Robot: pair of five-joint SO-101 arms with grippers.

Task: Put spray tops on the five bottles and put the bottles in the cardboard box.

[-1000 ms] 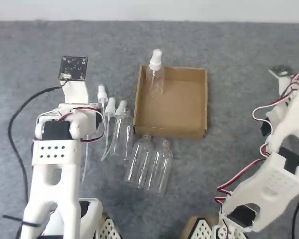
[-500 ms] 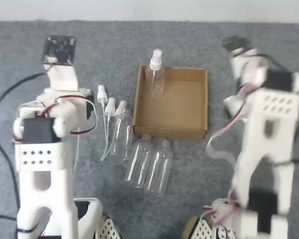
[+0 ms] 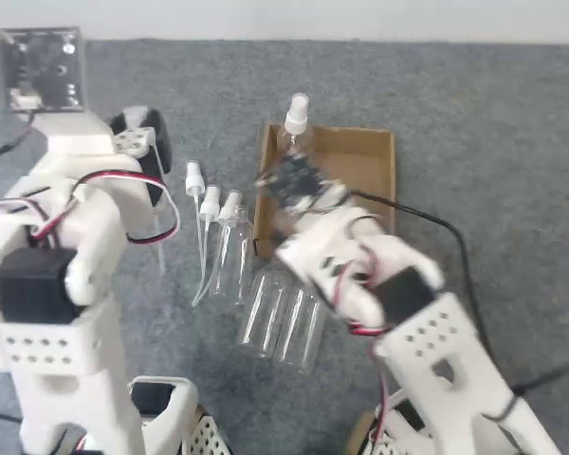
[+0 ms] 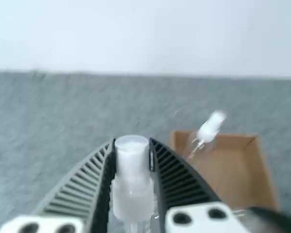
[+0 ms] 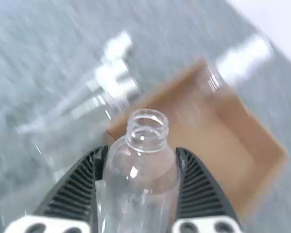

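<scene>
At the left of the high view my left gripper (image 4: 131, 145) is raised above the mat (image 3: 474, 114). Its fingers are clamped on the head of a spray top (image 4: 132, 184), and the dip tube (image 3: 159, 242) hangs free below. I judge it is gripped by the head so the tube can drop straight into a bottle neck.

Just right of it, three loose tops (image 3: 211, 201) lie in a row on the mat. The rightmost rests at the neck of a lying bottle (image 3: 229, 261), and I cannot tell whether it is screwed on. In the lower centre two bare bottles (image 3: 266, 308) lie side by side, touching, just below the box (image 3: 384, 190).

My right arm crosses the middle of the frame over the box's lower left corner. In its wrist view the right gripper (image 5: 141, 165) has its fingers closed around the shoulder of the held bottle (image 5: 146, 128), with the open mouth pointing out past the fingertips. I take that as offering the neck to the top.

A capped bottle (image 3: 296, 128) lies in the box's upper left corner, its top poking over the rim. I count that one done.

Next I would bring the two grippers together, tube first. The thin tube could easily miss the mouth.
</scene>
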